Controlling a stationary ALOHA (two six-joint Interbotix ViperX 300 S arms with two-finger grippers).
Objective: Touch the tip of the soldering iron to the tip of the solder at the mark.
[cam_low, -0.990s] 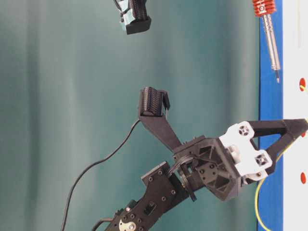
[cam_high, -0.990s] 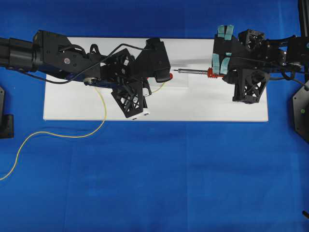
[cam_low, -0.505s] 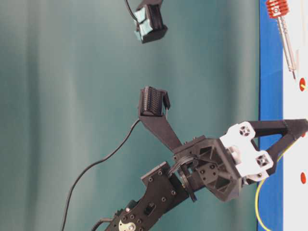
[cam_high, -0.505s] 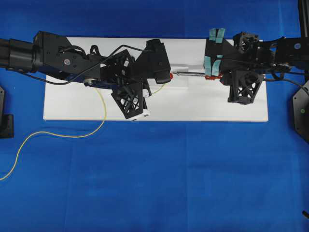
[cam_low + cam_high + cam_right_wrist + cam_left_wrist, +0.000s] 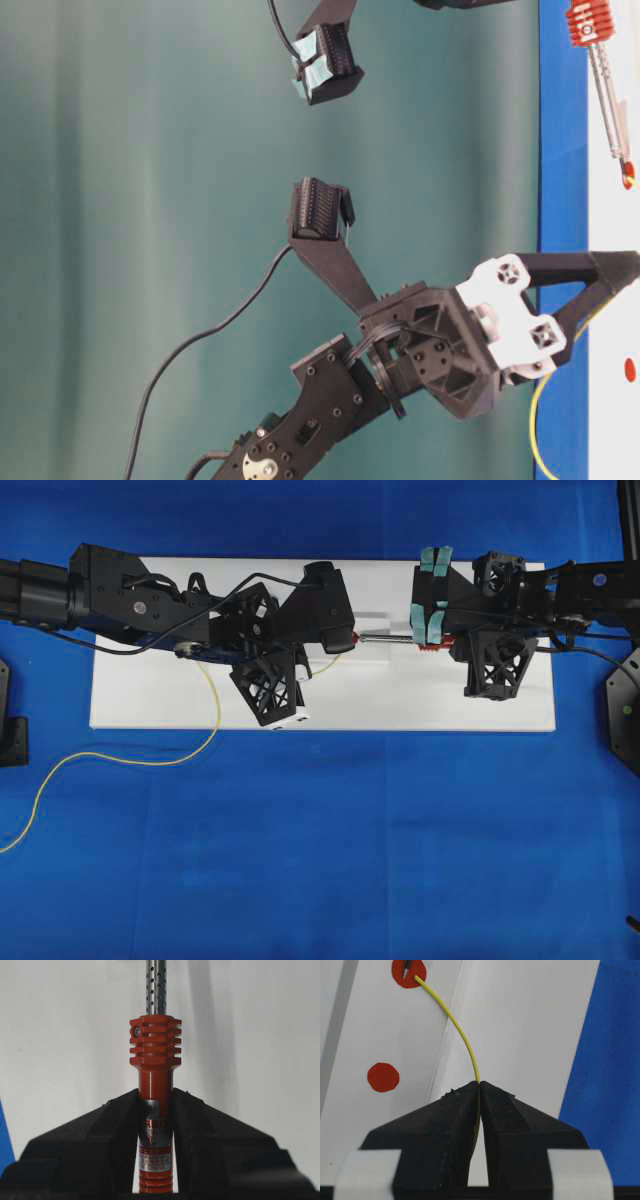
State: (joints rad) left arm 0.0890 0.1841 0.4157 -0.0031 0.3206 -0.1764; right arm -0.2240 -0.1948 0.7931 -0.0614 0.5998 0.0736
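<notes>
Blue cloth covers the desk under a white board. The right tool clamps the red soldering iron, label reading "CHINA". The left tool pinches the yellow solder, both tips just apart over the red mark.

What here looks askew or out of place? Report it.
Nothing stands out. The left gripper holds the solder, its end on the upper red mark, where the soldering iron tip arrives, held by the right gripper. The white board lies flat.
</notes>
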